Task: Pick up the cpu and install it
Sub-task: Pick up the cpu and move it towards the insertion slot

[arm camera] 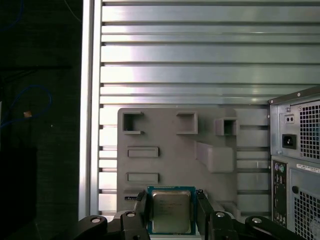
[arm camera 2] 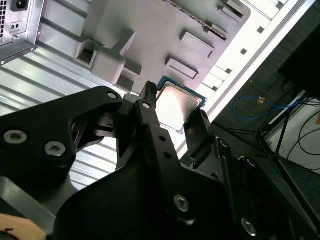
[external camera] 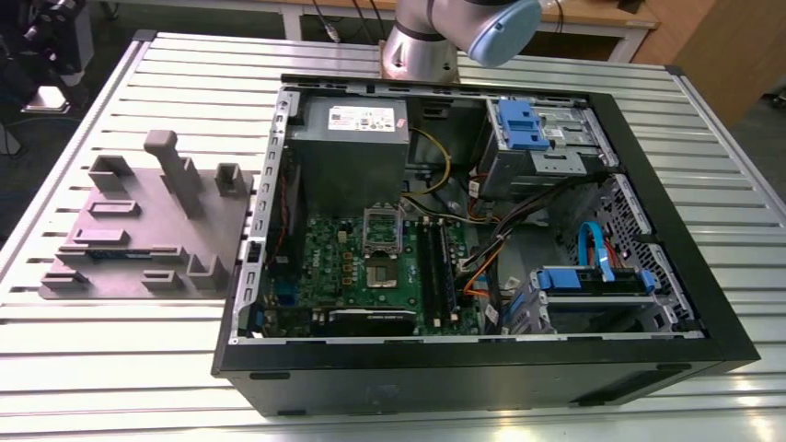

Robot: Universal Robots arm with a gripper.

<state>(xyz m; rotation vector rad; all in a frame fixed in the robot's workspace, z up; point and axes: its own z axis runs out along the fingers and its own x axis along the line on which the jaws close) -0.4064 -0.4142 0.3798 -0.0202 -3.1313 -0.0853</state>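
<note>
The gripper (arm camera: pixel 171 197) pinches the chip (arm camera: pixel 171 212) by opposite edges above a grey tray (arm camera: pixel 165 127). In the exterior view, the tray lies at nine o'clock of the computer (external camera: pixel 491 382). A level, square hold seems best.

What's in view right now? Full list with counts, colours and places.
cpu: one, silvery top with a green edge, between the tool's fingers.
fixture: one, grey, on the table, to the exterior view's left of the case.
computer case: one, black, open, on the table.
motherboard: one, green, inside the case.
power supply: one, grey, inside the case.
table: one, silver, slatted.
arm: one, silver and pale blue, beyond the case's far side.
tool: one, black, shut on the cpu.
</note>
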